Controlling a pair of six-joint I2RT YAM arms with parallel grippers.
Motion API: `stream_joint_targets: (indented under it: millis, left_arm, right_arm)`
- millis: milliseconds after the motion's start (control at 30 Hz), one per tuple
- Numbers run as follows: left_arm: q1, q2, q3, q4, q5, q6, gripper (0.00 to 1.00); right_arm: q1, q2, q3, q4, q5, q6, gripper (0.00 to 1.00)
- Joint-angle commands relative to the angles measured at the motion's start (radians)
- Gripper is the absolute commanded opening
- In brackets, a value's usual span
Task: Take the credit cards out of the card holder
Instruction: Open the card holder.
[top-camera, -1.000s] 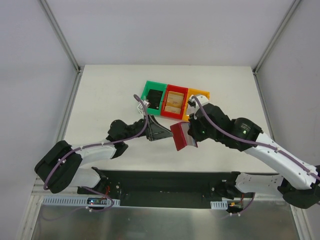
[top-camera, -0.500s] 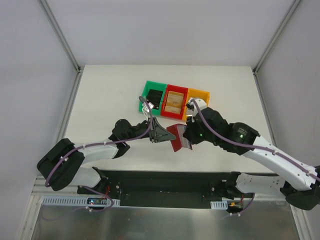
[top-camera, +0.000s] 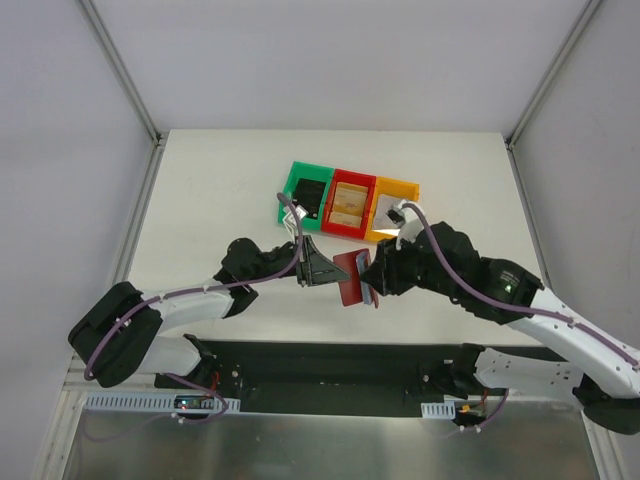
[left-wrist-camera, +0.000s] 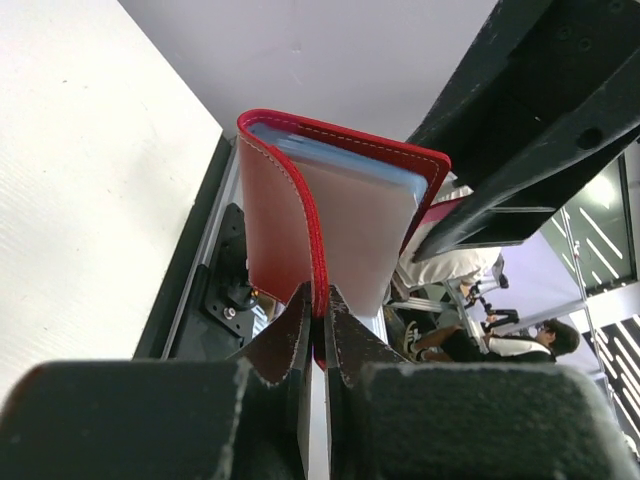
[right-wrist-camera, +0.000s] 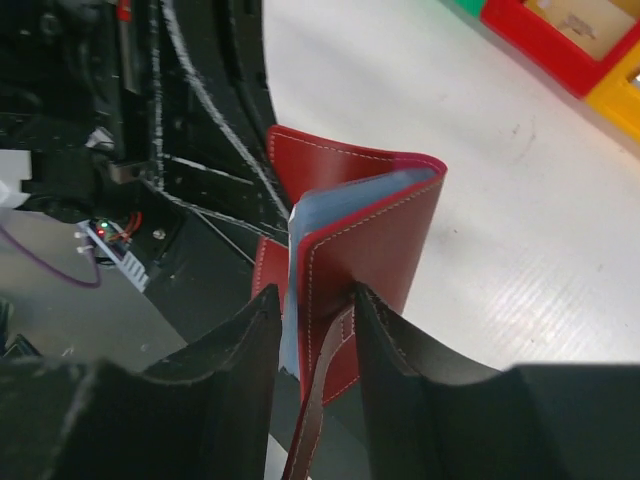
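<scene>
Leather, or something close to it, makes up the card holder. It looks light and thin, and its covers are soft enough to bow. I judge it would flex rather than resist, and any cards inside would slide out edgewise. The stitched outer rims look like the best place to take hold, one cover per claw, which leaves the pocket mouths free. Pinching across a pocket would trap whatever is in it.

It hangs in the air between the two arms, above the near part of the white table and well short of the green bin, the red bin and the yellow bin.

The left gripper is closed tight on the rim of one cover. Its jaws are almost touching, with only the red edge between them. The right gripper stands astride the other cover, which is too thin to fill the gap between its jaws. That reads as a grip being let go.

The holder is dark red with pale stitching and partly folded open like a book. A grey-blue panel lines the inside, and a short red strap tab dangles from it. No card can be told apart from the panels.
</scene>
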Motion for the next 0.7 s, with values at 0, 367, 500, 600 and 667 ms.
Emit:
stream_joint_targets:
  millis: [0, 367, 500, 600, 667]
  left_arm:
    - [-0.005, -0.045, -0.002, 0.086, 0.019, 0.010, 0.00]
    - [-0.005, -0.088, -0.002, 0.092, 0.044, -0.014, 0.00]
    - [-0.005, -0.114, 0.014, 0.034, 0.050, 0.004, 0.00]
    - [-0.005, -0.134, 0.019, 0.011, 0.045, 0.015, 0.00]
    - [-0.004, -0.140, 0.021, 0.002, 0.045, 0.020, 0.00]
  right_arm:
    - [-0.012, -0.063, -0.013, 0.106, -0.093, 0.024, 0.40]
    - [-0.078, -0.101, -0.082, 0.140, -0.186, 0.053, 0.40]
    - [-0.079, -0.090, -0.083, 0.137, -0.189, 0.053, 0.42]
    - [-0.078, -0.083, -0.083, 0.134, -0.187, 0.053, 0.42]
    - [-0.081, -0.084, -0.083, 0.135, -0.179, 0.052, 0.40]
